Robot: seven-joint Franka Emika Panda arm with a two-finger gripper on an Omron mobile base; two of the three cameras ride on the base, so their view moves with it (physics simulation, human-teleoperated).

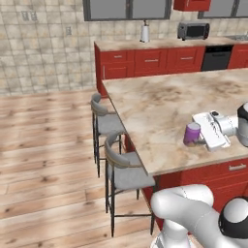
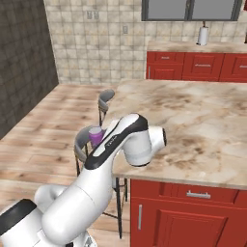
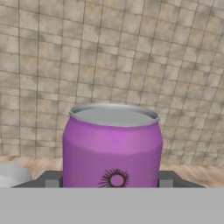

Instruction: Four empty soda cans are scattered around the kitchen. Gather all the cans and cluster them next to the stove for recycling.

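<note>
A purple soda can [image 1: 192,133] with a silvery top stands upright over the near left part of the beige island counter [image 1: 160,101], close to its front edge. My gripper [image 1: 197,138] reaches in from the right and is shut on it. In the hand view the can [image 3: 112,146] sits between the two dark fingertips [image 3: 51,179], which press on its sides. From the right base view the can [image 2: 96,134] peeks out behind my white arm. I cannot tell whether it rests on the counter or hangs just above it. The stove is out of view.
Two grey stools [image 1: 107,121] [image 1: 127,167] stand along the island's left side. The back counter carries a paper towel roll [image 1: 145,33] and a toaster oven [image 1: 193,30]. Open wooden floor [image 1: 43,155] lies to the left.
</note>
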